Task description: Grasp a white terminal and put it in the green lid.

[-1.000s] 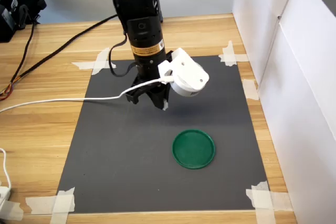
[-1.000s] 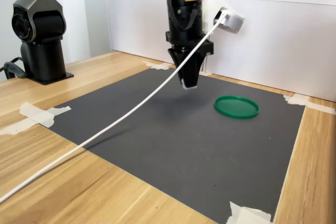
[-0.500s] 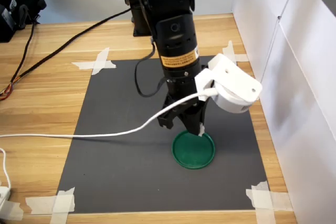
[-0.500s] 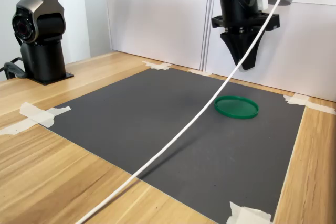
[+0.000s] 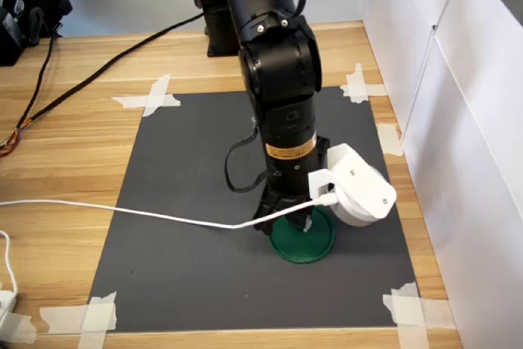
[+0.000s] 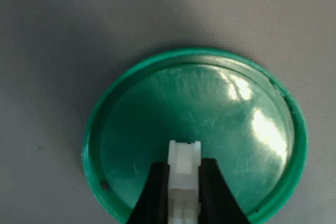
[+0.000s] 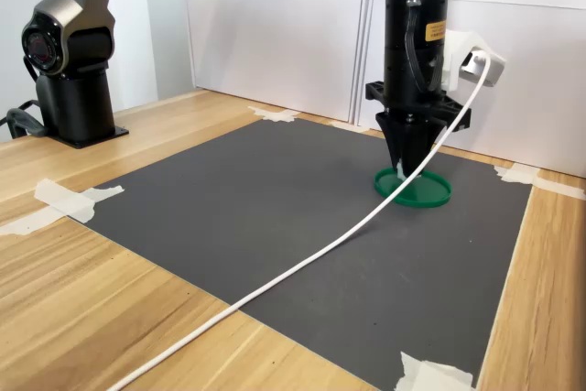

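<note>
Gripper (image 6: 183, 192) pinching terminal (image 6: 184, 167) between black fingers, terminal's long axis running along fingers. Lid (image 6: 131, 87) directly beneath; terminal tip over lid floor, inside rim, off lid centre. Both exterior views: gripper (image 5: 292, 223) vertical, low over lid (image 7: 430, 199). Contact with lid floor unclear. Judgement: next, spread fingers to drop.

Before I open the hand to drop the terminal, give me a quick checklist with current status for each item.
1. White terminal held between the hand's fingers: ok, seen in the wrist view.
2. Terminal over the green lid, inside its rim: ok in the wrist view.
3. Hand low enough for a gentle release: ok in both exterior views, the fingertips sit just at the lid; actual contact cannot tell.
4. Lid flat on the dark mat: ok.
5. Lid interior free of other objects: ok.
6. White cable clear of the lid: cannot tell; it crosses in front of it in the second exterior view.
</note>
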You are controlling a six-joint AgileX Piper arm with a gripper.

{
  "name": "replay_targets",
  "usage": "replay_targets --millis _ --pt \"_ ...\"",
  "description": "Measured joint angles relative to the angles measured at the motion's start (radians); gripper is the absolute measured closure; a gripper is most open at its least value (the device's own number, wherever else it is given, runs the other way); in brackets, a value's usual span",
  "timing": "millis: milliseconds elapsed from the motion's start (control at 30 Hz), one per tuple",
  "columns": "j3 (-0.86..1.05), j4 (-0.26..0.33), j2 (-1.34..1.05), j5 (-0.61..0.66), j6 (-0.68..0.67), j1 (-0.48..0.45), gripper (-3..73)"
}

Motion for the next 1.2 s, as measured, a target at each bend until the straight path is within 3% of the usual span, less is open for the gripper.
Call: replay_targets --millis 200,500,667,800,900,1067,1200 --pt "-0.002 -0.005 0.000 -0.015 0.009 0.000 54.3" --pt "-0.002 -0.018 -0.028 -0.049 0.056 0.000 22.0" --pt "0.023 -0.008 -0.118 -0.067 0.059 0.000 17.9" --pt "0.133 0.014 -0.261 -0.125 0.060 0.000 19.5" --pt "0.260 0.024 -0.411 -0.217 0.061 0.000 25.5" --pt "0.509 0.034 -0.709 -0.412 0.074 0.000 44.4" --pt "0.660 0.057 -0.940 -0.499 0.112 0.000 60.8"
